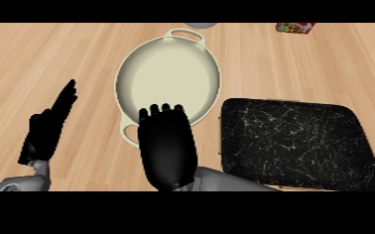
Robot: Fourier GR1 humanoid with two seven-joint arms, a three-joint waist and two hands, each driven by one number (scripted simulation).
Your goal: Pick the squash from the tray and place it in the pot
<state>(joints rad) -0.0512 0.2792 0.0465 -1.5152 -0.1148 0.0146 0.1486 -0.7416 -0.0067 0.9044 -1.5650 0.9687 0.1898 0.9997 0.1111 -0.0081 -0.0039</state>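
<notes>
A pale wooden counter (66, 54) is seen carrying a cream oval pot (168, 77) beside a black speckled tray (293, 139). The right hand (167, 146) is held over the pot's near rim, fingers together and curled downward; the squash cannot be seen, so whether it is held cannot be told. The left hand (47, 129) is rested at the left, fingers straight.

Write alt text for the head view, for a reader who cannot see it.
The robot's right hand hangs palm-down over the near rim of a cream oval pot on a wooden counter, hiding anything it may carry. A black speckled tray lies at right with no squash visible on it; the left hand rests open at left.
</notes>
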